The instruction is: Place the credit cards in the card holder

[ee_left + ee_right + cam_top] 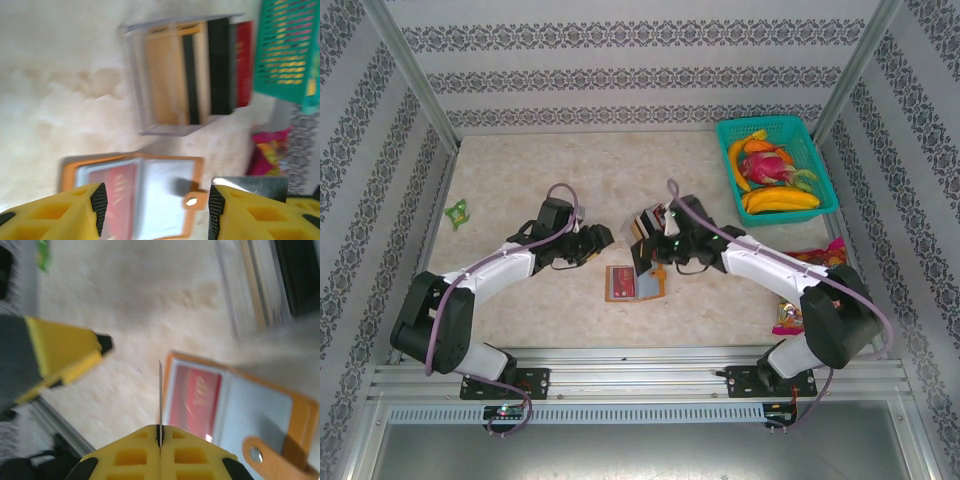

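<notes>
While left gripper [157,207] gapes, right gripper [160,434] pinches card [160,395]

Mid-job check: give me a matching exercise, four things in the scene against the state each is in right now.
Things:
1. left gripper
2. right gripper
3. card holder
4. clear box

States:
A. holds cards standing on edge
B. shut on a card seen edge-on
C. open, nothing between the fingers
D. lies open on the table, a red card in one pocket

Pairs: 1-C, 2-B, 3-D, 4-A
</notes>
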